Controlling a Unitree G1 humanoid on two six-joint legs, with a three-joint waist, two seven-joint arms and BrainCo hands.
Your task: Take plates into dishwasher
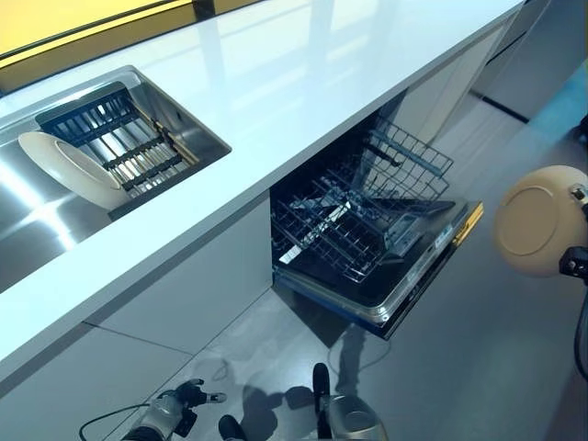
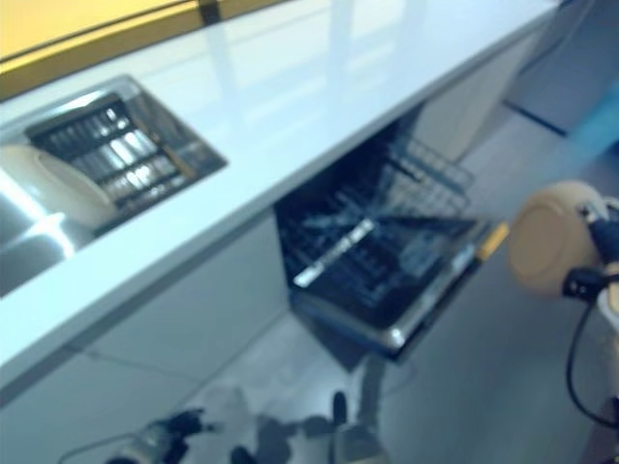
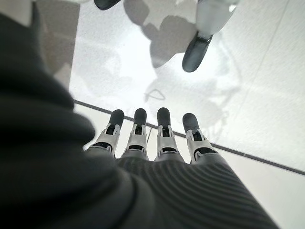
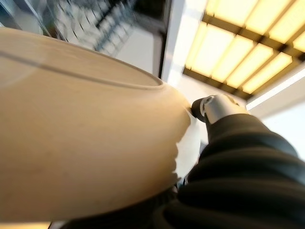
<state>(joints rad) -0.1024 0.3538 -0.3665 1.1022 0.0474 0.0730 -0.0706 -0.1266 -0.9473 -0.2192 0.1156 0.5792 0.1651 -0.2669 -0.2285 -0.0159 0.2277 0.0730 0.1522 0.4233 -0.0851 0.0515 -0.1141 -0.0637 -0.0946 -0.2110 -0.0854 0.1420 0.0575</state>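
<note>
The sink [image 1: 188, 129] at upper left holds one plate [image 1: 69, 168]; the dishwasher [image 1: 367, 230] rack is bare. The right hand [image 1: 577, 230] grips a second plate [image 1: 537, 220]; the left hand [image 1: 175, 404] hangs relaxed.

beige plate [image 2: 553, 240] in right hand [image 2: 592, 253] beside open dishwasher [image 2: 387, 261]

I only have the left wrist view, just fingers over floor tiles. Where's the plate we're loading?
Observer: The right hand holds a beige plate up, right of the open dishwasher.
Operator: Any plates left?
Observer: One white plate leans in the sink rack.
Operator: Dishwasher ready?
Observer: Its door is down and the lower rack is pulled out.
Operator: My left hand?
Observer: The left hand hangs low by the floor, fingers straight, holding nothing.
</note>
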